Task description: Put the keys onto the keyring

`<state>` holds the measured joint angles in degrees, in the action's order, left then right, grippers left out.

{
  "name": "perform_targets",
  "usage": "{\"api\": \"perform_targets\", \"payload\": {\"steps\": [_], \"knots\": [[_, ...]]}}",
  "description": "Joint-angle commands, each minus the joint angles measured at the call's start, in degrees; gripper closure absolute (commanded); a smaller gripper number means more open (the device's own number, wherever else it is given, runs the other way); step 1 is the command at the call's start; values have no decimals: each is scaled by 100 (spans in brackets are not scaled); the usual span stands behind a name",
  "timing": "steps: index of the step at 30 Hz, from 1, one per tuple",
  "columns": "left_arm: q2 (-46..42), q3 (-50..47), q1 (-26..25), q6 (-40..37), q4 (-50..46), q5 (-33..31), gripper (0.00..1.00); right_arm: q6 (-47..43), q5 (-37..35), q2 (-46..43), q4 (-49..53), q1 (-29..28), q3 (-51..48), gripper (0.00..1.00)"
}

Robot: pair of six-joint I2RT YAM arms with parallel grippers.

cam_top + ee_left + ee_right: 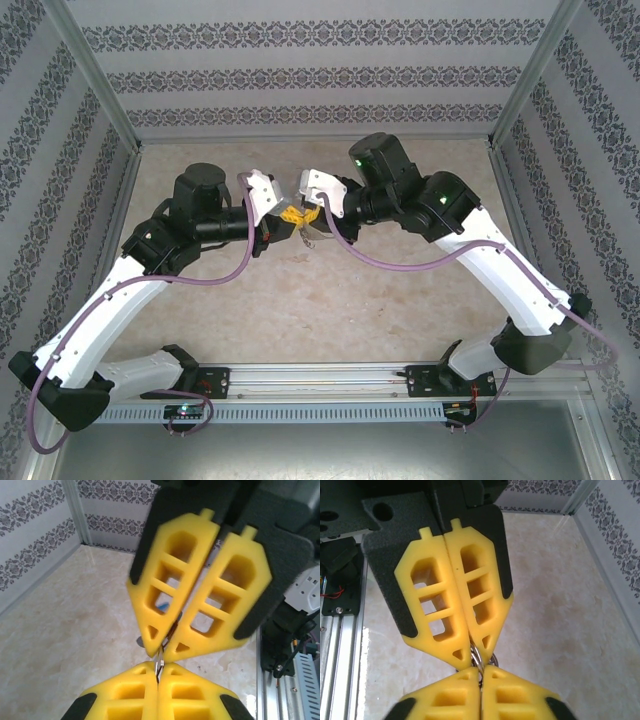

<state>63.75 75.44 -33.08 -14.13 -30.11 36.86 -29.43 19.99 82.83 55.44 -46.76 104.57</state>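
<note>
surface: beige marbled tabletop (300, 310), matt, faintly blotched. enclosure: three walls papered in grey floral bands (320, 70), aluminium corner posts (98, 75), and a slotted metal rail (320, 378) along the lower edge of the top view. the two arms meet tip to tip just above centre frame. left gripper (158, 669): fingers pressed together, with a thin metal part of the keyring (478, 656) pinched at the tips. right gripper (480, 672): tips likewise closed onto the wire rings. the keyring is held between the two claws, above the tabletop. key (162, 609): a blue speck seen through a right finger's lattice, centre of the left wrist view; hanging or lying, cannot tell.
</note>
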Motion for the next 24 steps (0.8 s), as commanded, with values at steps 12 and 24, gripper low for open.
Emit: {"api": "perform_targets", "payload": {"steps": [12,24], "knots": [[-277,-255,-71,543,1117,304,100,288,281,-704,-470,-90,-455,83],[-345,-249,-72,619,1197,408,100,368,-551,-864,-167,-88,-483,87]]}}
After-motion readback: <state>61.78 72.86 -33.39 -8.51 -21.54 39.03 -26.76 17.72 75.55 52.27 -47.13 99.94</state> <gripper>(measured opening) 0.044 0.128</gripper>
